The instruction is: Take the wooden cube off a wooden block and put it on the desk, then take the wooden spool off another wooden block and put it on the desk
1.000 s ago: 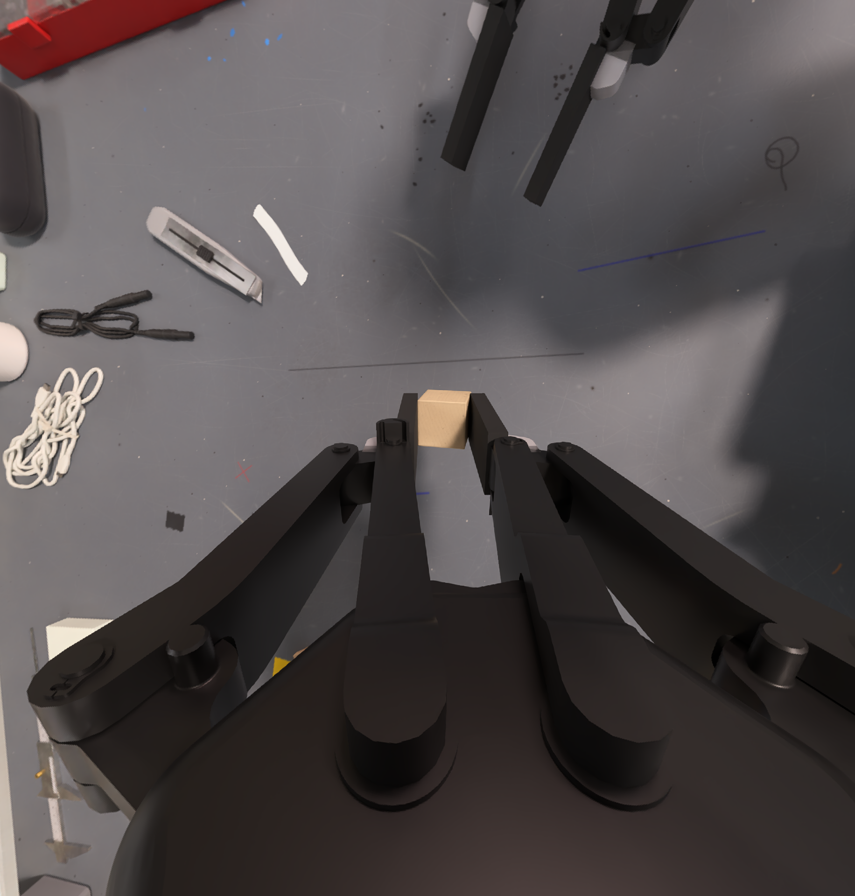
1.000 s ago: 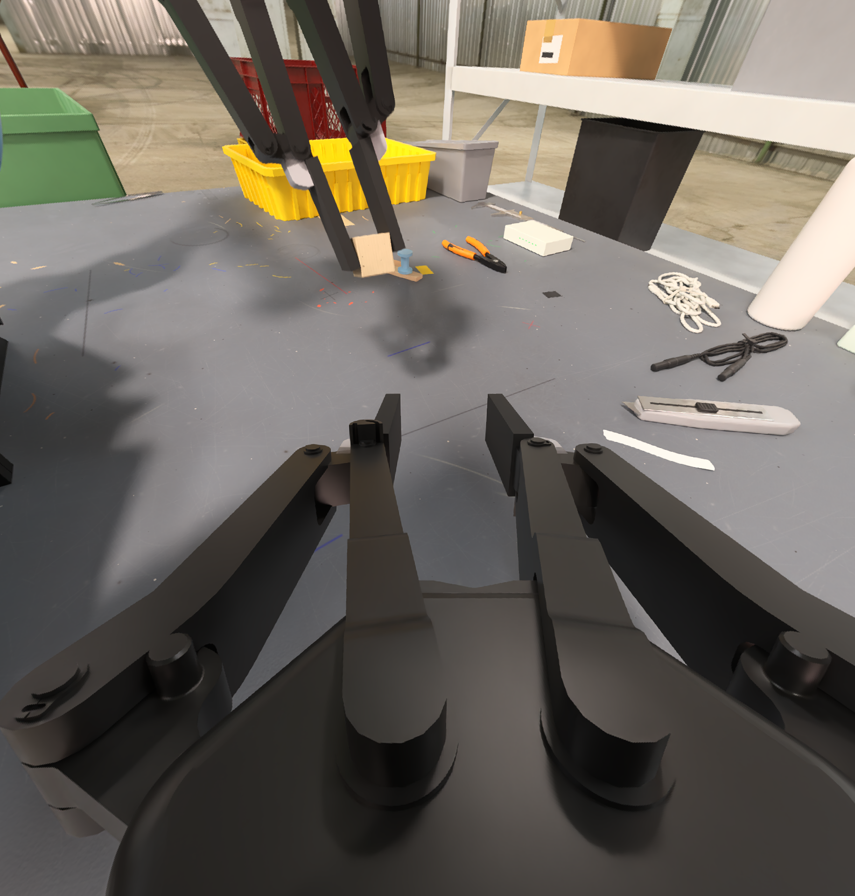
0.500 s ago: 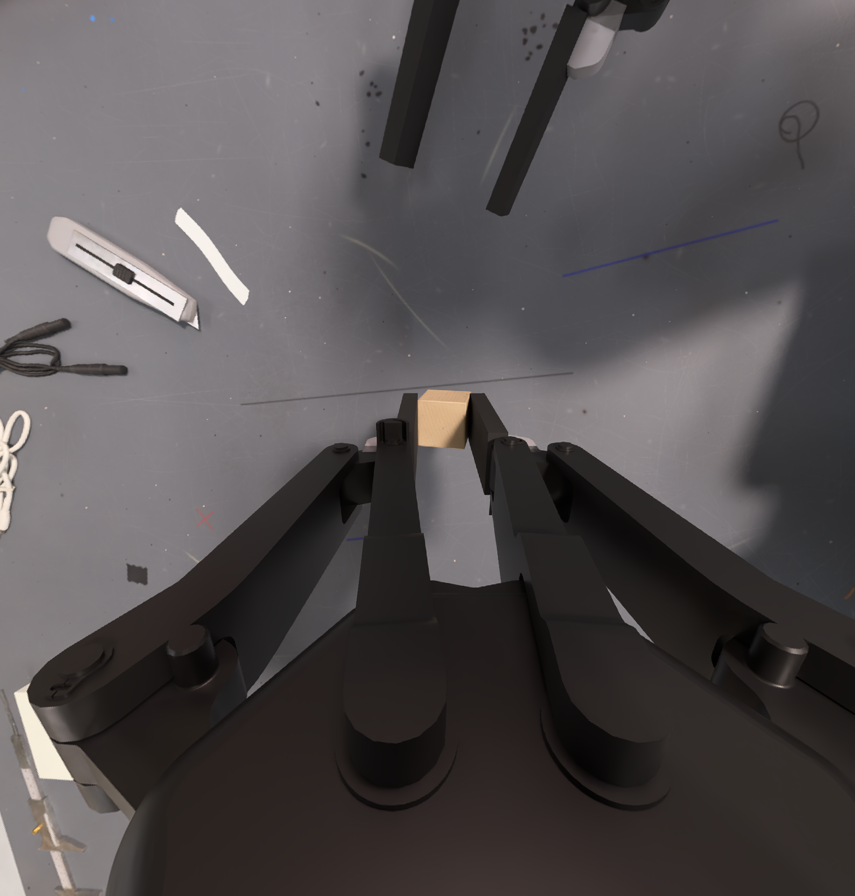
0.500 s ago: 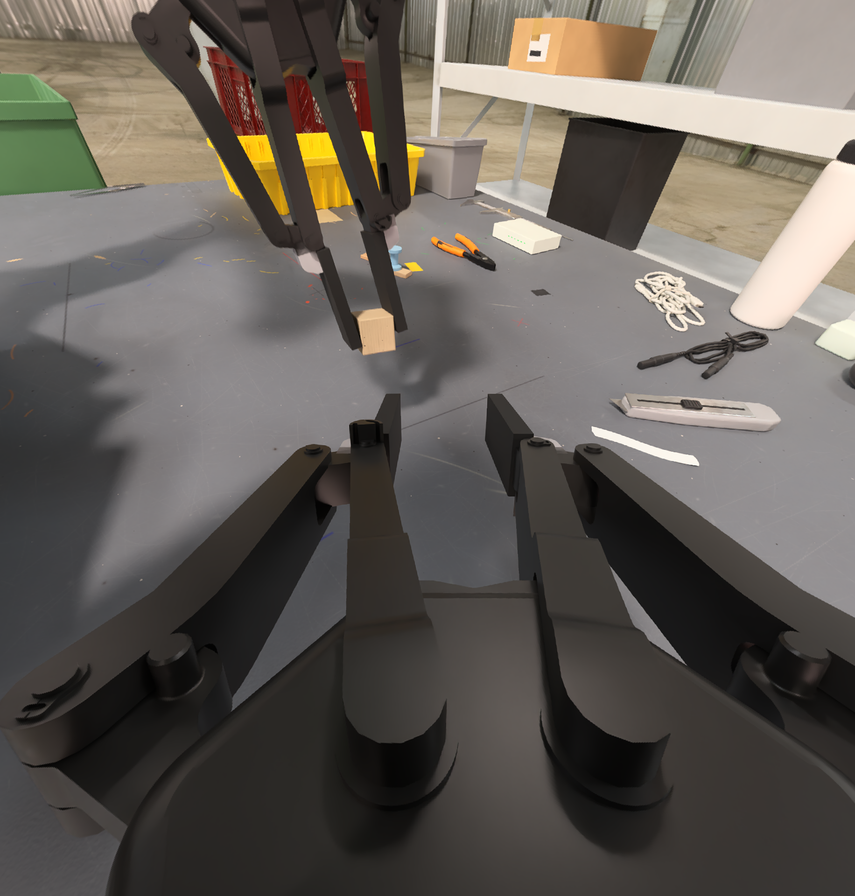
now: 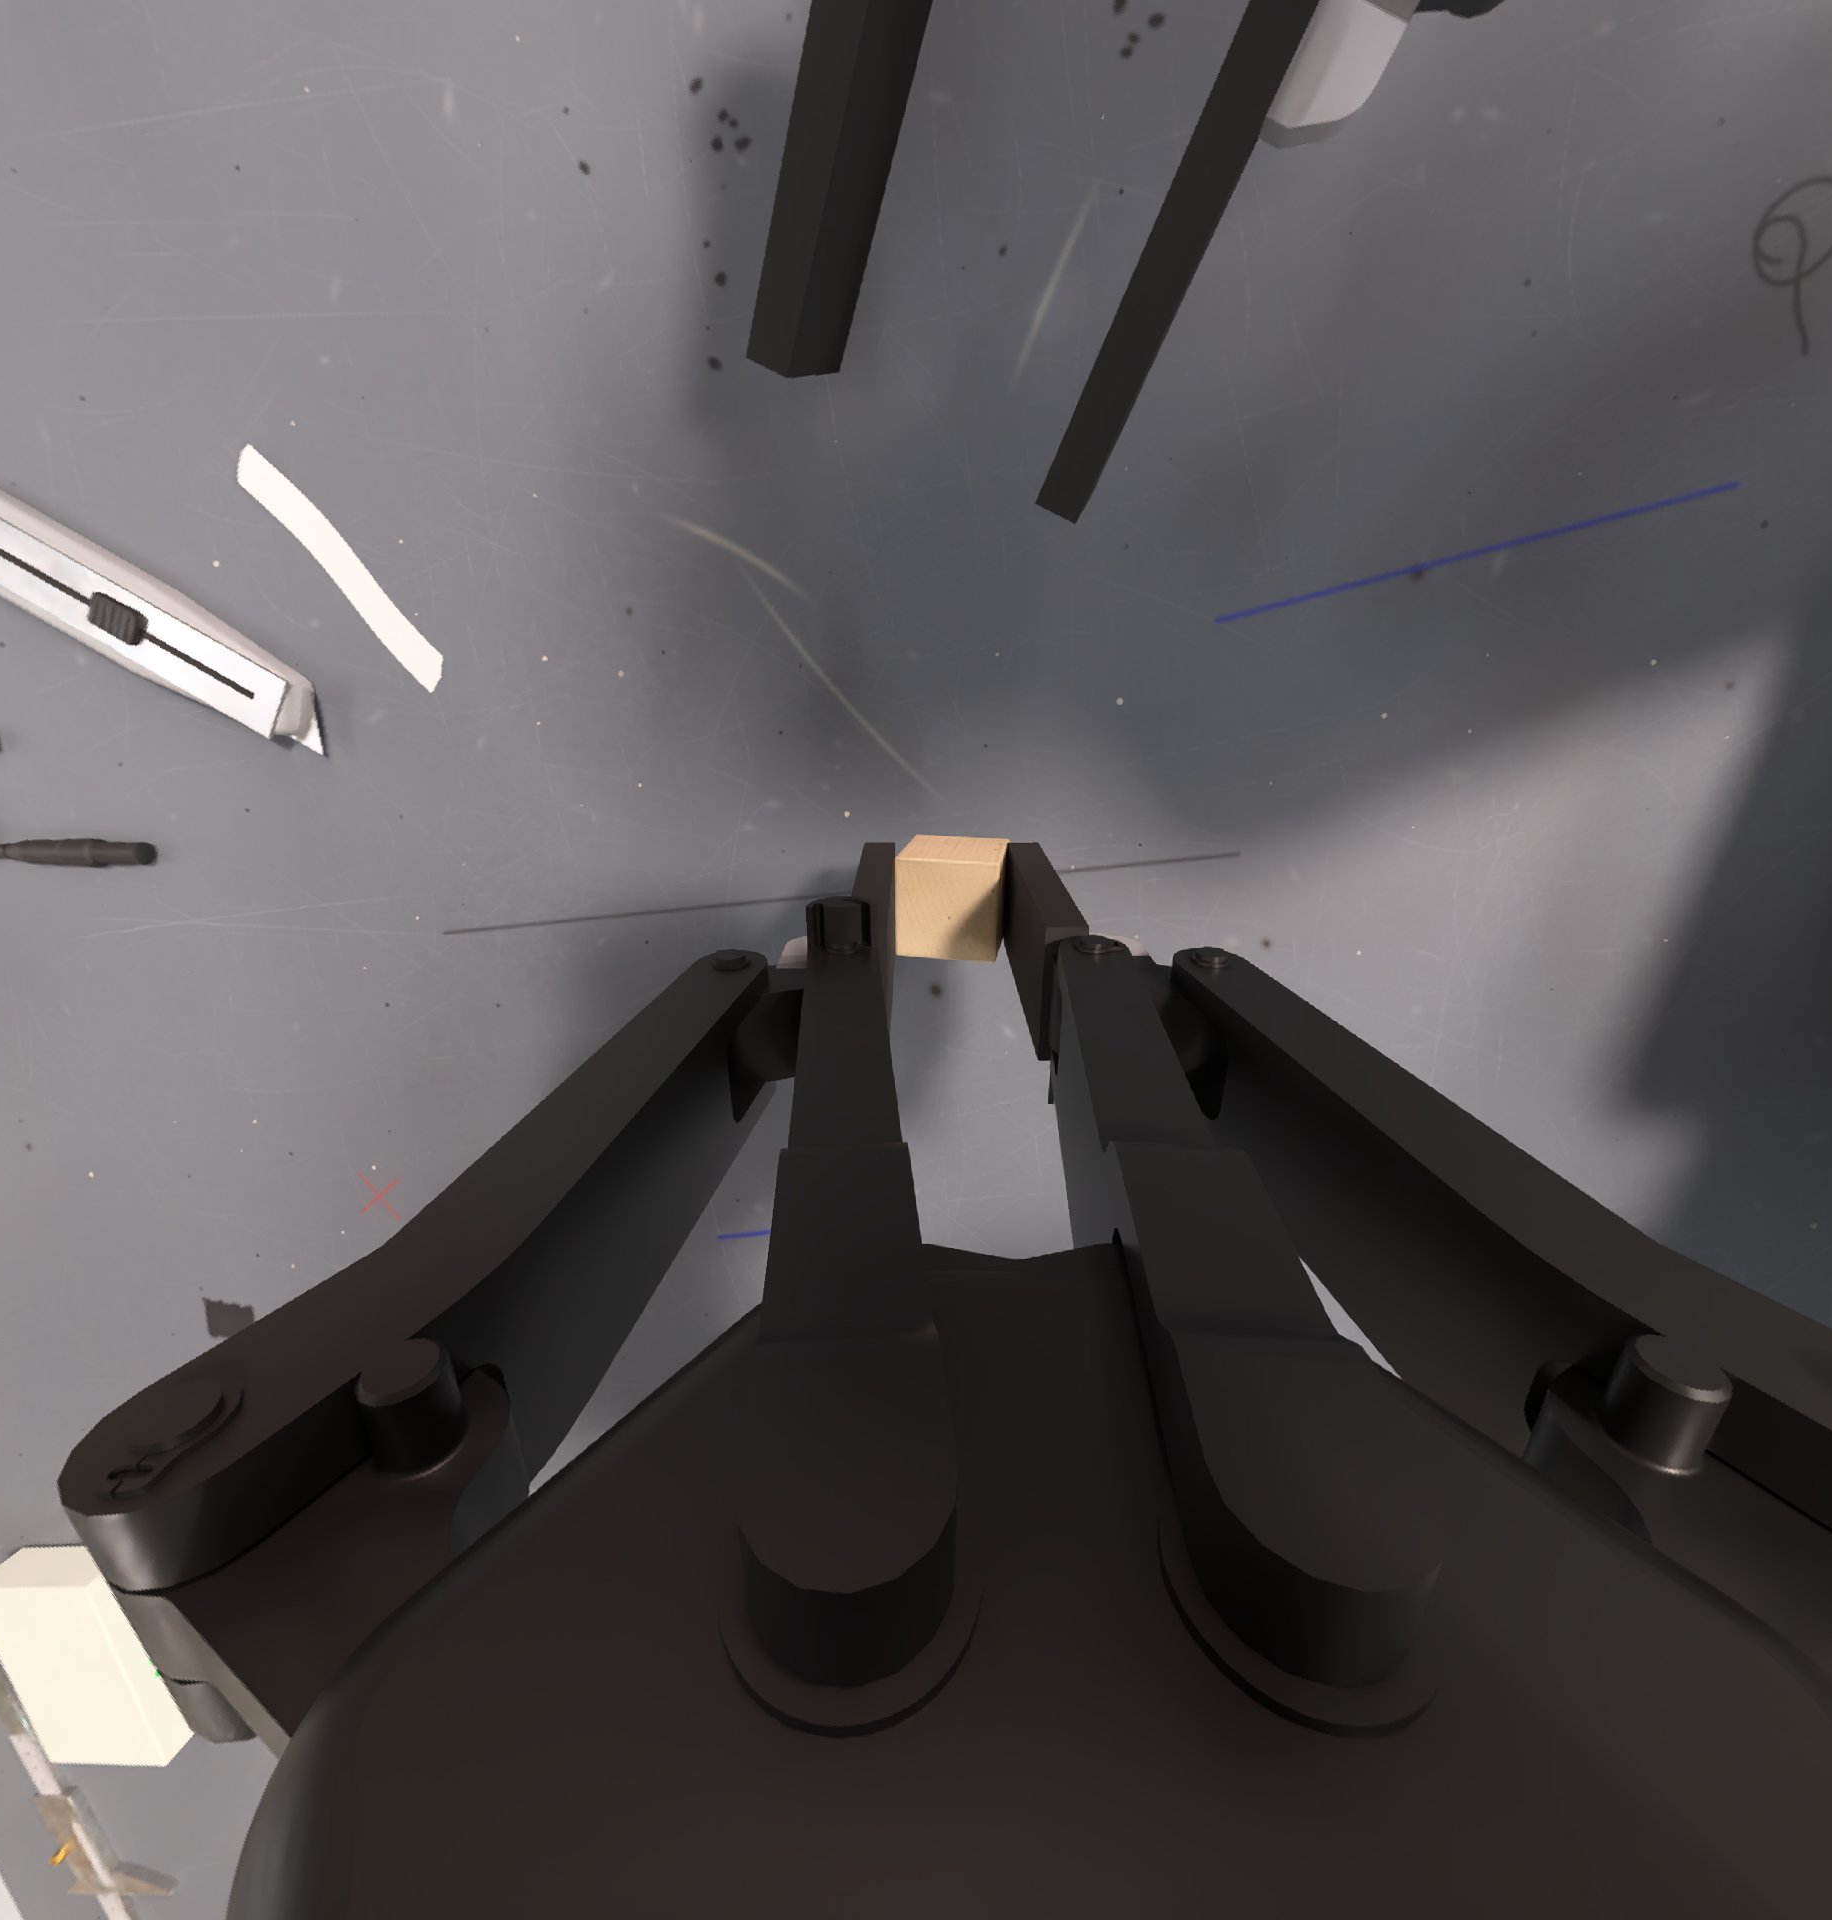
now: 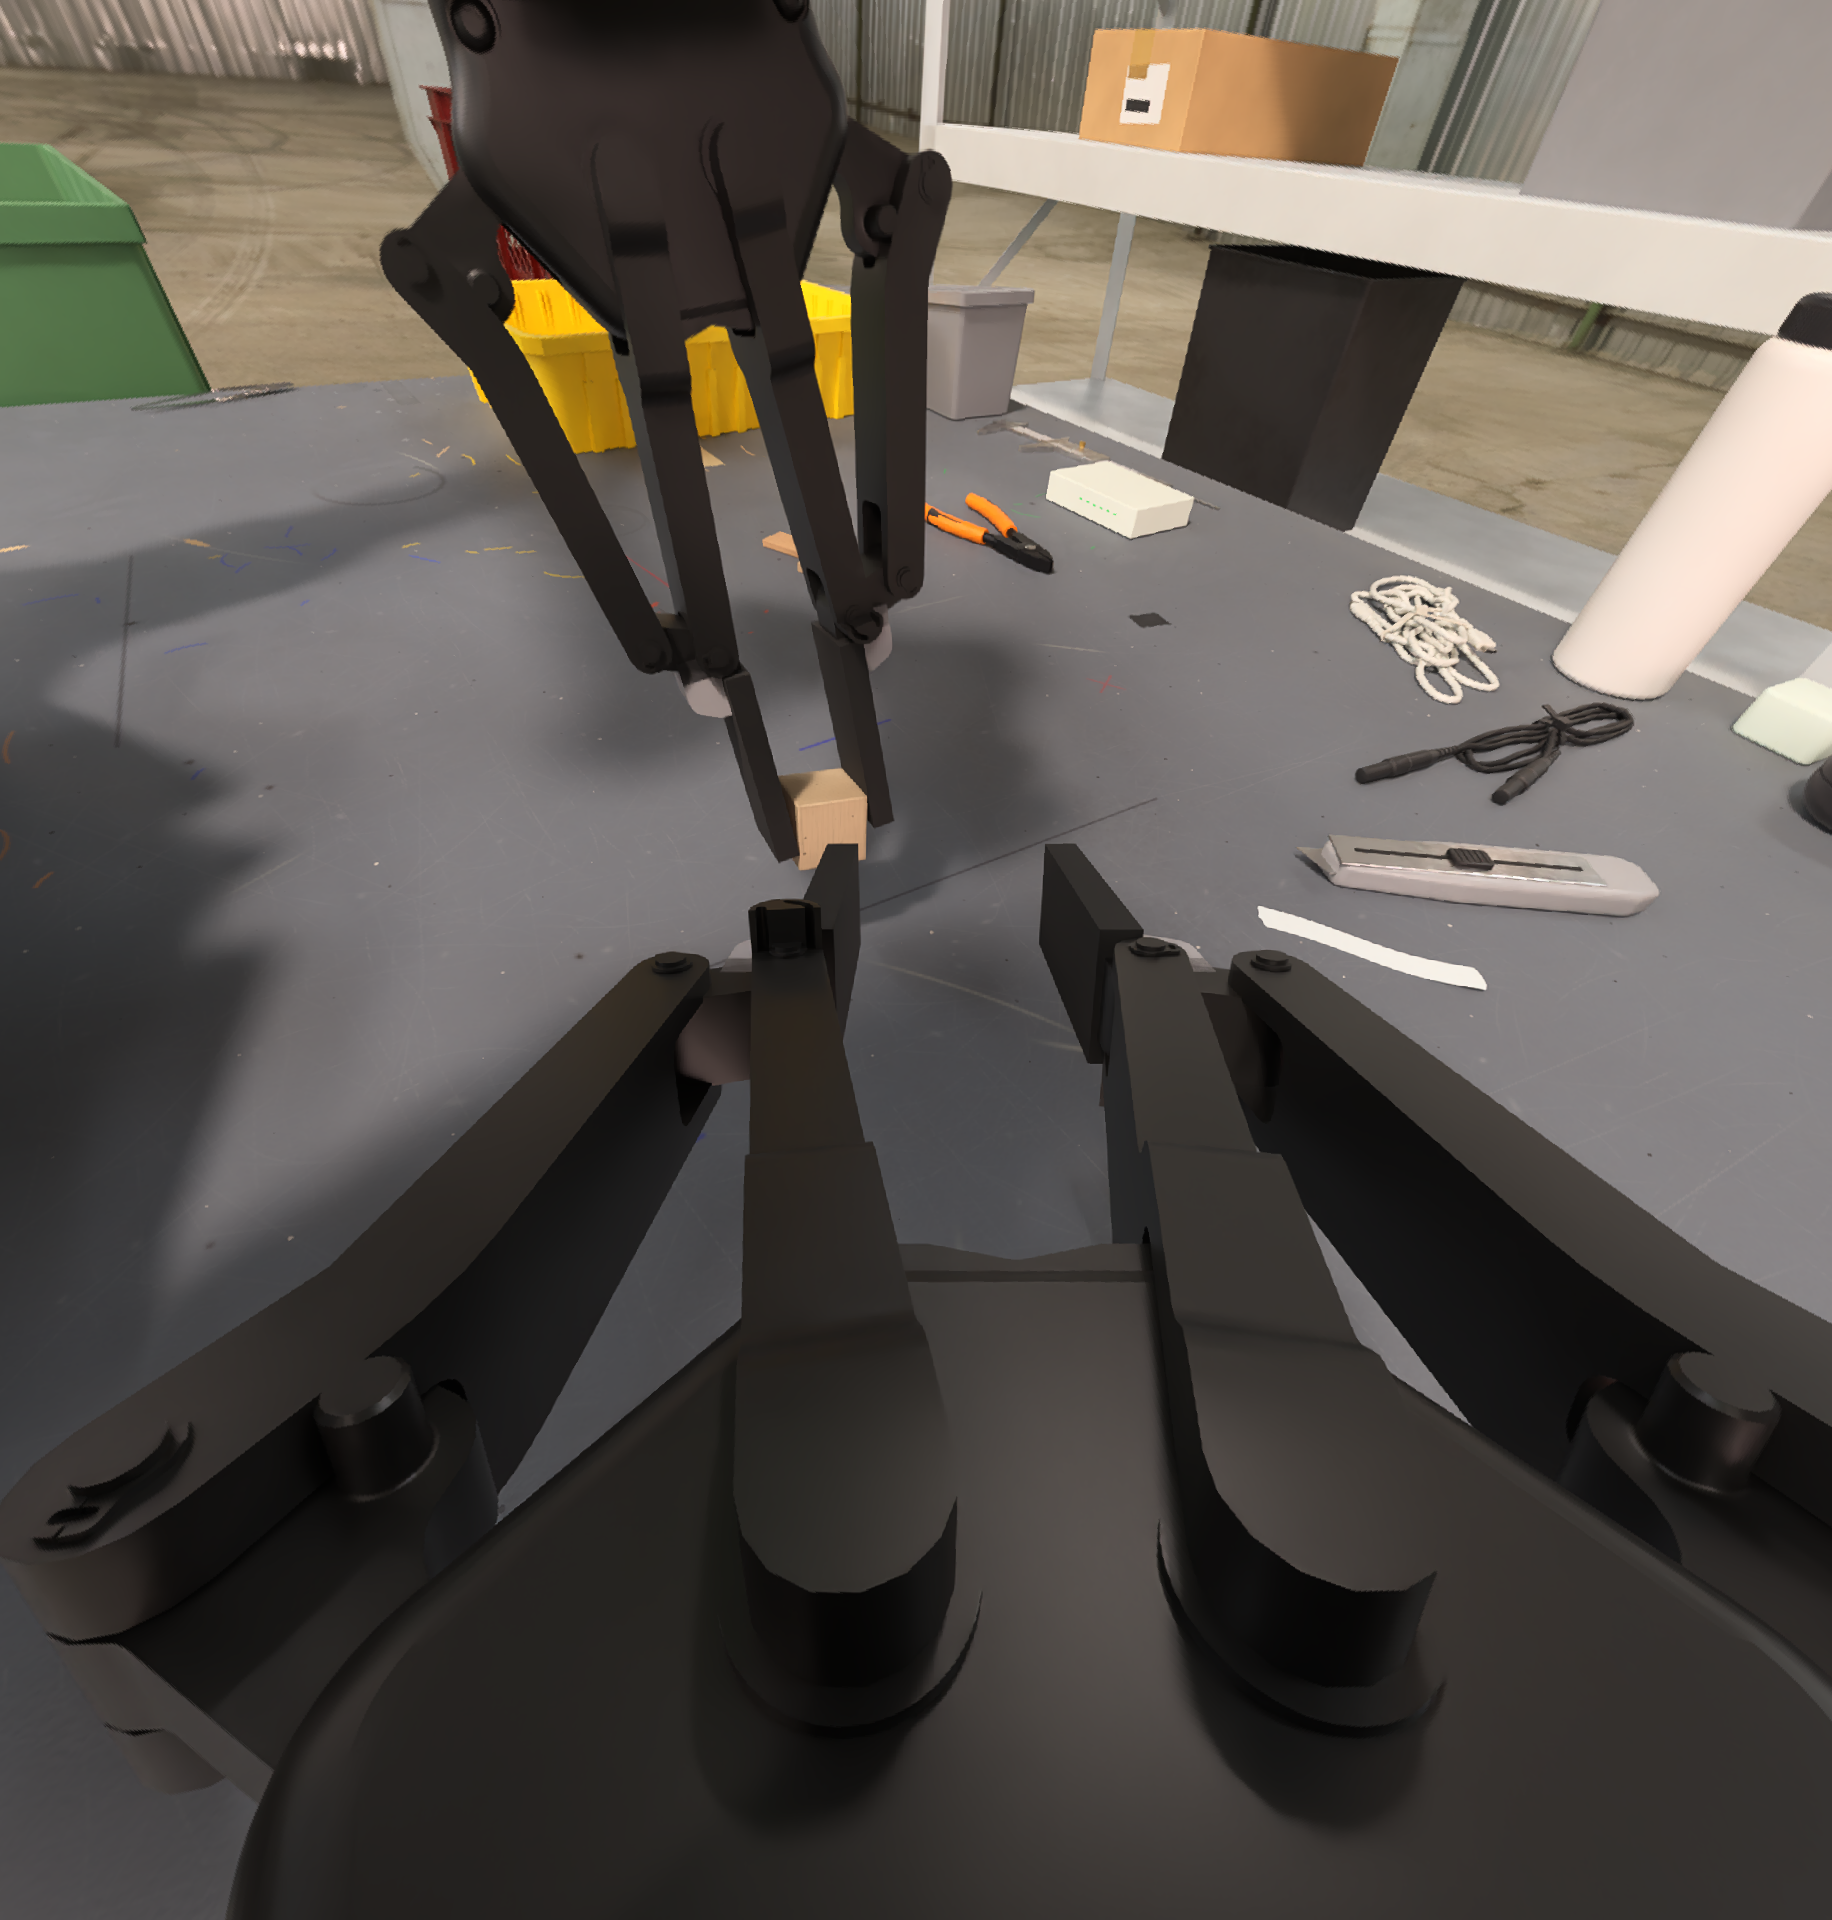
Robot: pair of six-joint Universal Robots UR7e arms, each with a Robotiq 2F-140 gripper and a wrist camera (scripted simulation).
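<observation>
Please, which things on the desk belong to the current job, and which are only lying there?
Job:
- wooden cube, clamped in the left gripper
- desk, where it goes
- a wooden block, behind that gripper

Lying about:
- utility knife
- white strip
- black cable
- white cord
- orange pliers
- white box

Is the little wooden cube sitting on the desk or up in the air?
Cannot tell. The left gripper pinches the cube just over the desk; its bottom edge is hidden.
</observation>
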